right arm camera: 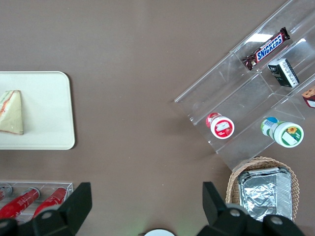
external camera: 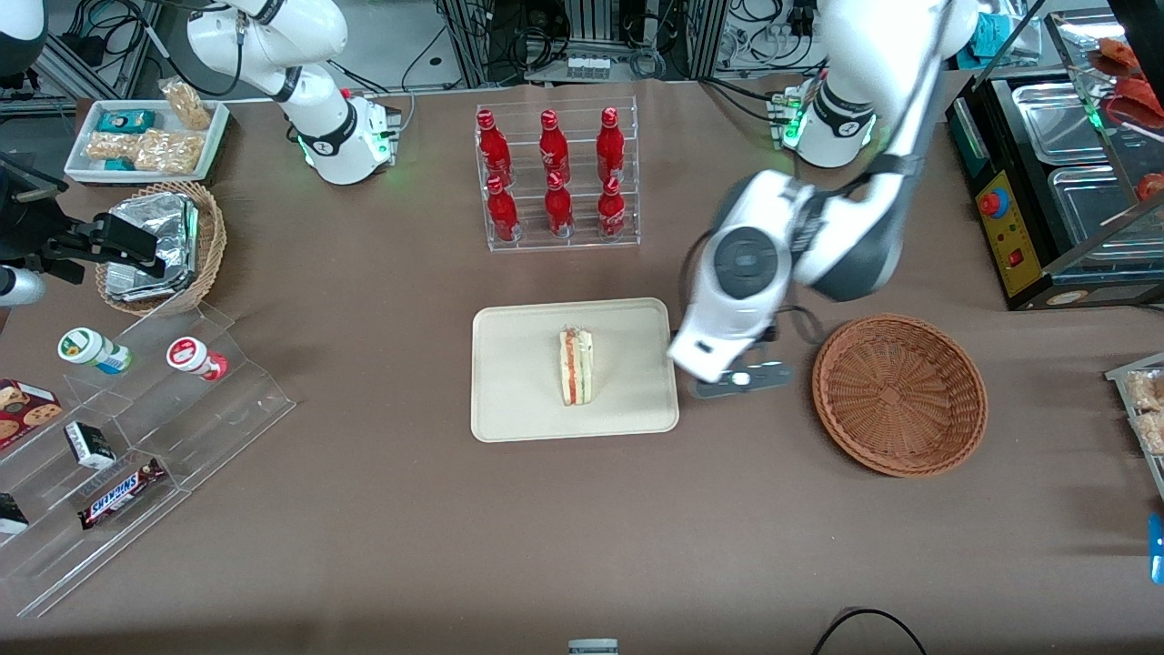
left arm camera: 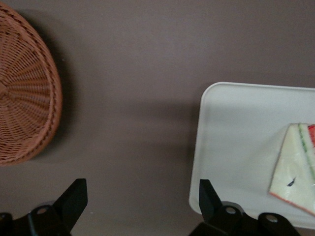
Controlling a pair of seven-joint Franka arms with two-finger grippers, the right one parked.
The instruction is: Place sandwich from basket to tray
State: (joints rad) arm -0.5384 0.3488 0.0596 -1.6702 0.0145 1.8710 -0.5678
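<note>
Brown table (external camera: 409,509) nearest; sandwich (external camera: 576,367) on tray (external camera: 509,400); gripper (left arm camera: 142,196) jaws apart beside basket (external camera: 898,394)

Woven wicker basket (external camera: 898,395); matt tray (external camera: 518,382)

The brown surface (external camera: 382,509) carries the tray (external camera: 518,400), the basket (external camera: 898,395) toward my working end, a clear rack of red bottles (external camera: 556,175) and tiered acrylic steps (external camera: 136,455). My gripper (left arm camera: 142,206) hangs over bare surface between tray and basket, jaws spread apart.
</note>
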